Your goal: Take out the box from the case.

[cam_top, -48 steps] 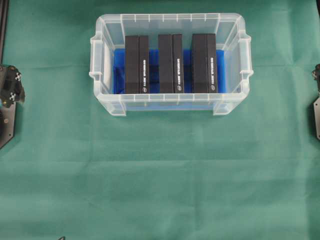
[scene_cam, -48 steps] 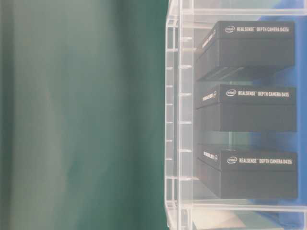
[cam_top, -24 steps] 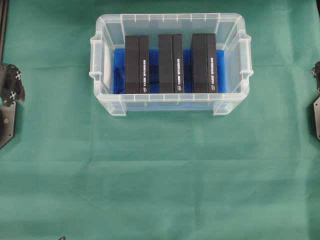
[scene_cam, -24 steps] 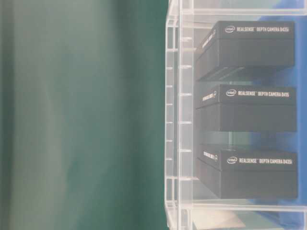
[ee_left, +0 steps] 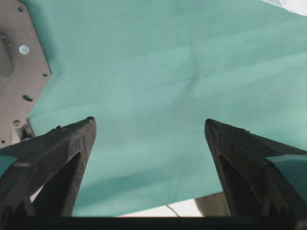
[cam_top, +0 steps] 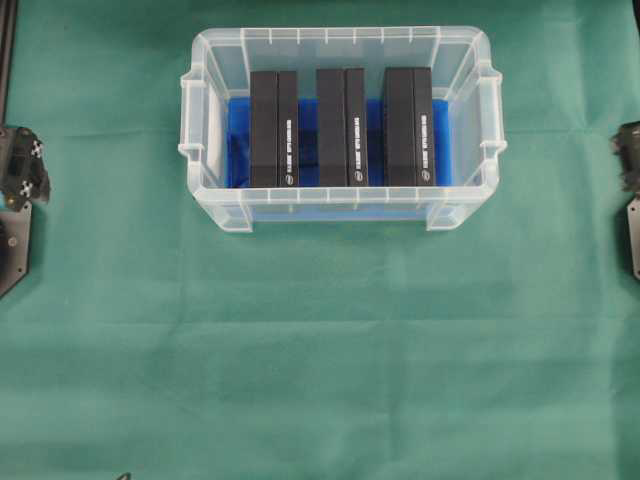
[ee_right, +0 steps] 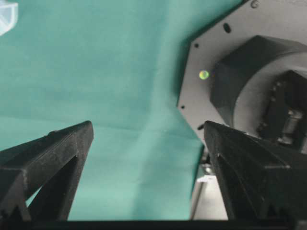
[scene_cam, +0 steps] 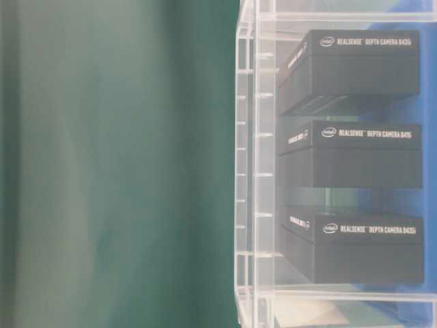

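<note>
Table-level view alone reads box [scene_cam: 362,61] lettering inside the case [scene_cam: 254,171].

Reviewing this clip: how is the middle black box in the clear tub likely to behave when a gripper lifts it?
The middle box looks like rigid, square-edged cardboard, so it probably stays stiff. It stands on a narrow edge on the blue cloth, apart from its neighbours, so a nudge might tip it. Its smooth faces may be somewhat slippery.
</note>
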